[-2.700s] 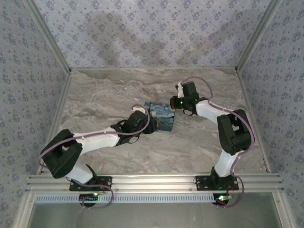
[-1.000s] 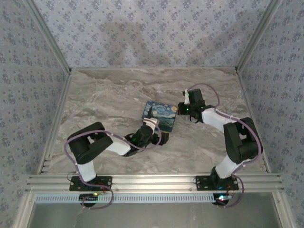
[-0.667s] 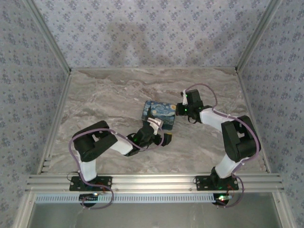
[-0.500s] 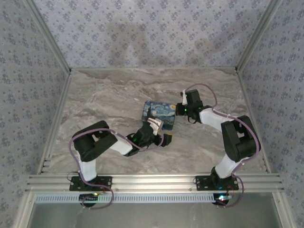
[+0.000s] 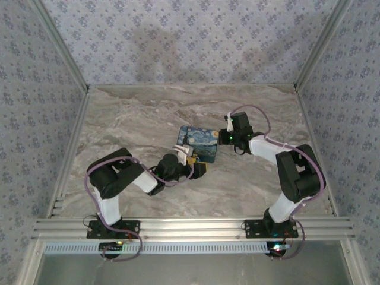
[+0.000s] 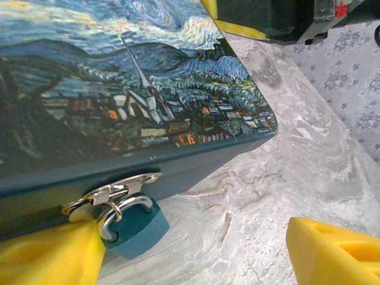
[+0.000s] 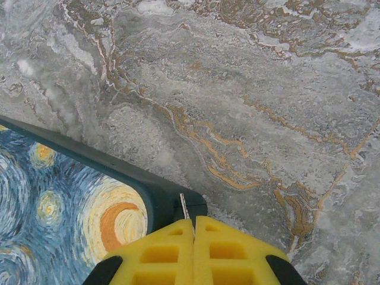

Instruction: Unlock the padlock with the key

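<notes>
A box painted with a starry night scene (image 5: 200,144) lies mid-table. On its dark front edge, a silver hasp (image 6: 113,191) carries the teal padlock (image 6: 138,228), whose shackle is still closed through the hasp ring. My left gripper (image 6: 190,261) is open at that front edge. Its left yellow finger (image 6: 47,261) is against the padlock and its right finger (image 6: 335,252) stands well clear over the marble. My right gripper (image 7: 194,222) is shut on the key, whose thin metal tip (image 7: 184,206) pokes out over the box's far corner (image 7: 178,199).
The marble table (image 5: 130,119) is fenced by patterned walls and metal rails (image 5: 190,227) along the near edge. In the top view the left gripper (image 5: 196,164) is at the box's near side and the right gripper (image 5: 225,138) is at its right corner.
My left gripper has swung down against the box's front edge, and its jaws have widened a little. The right gripper has shifted slightly toward the near side at the box corner, still shut.
</notes>
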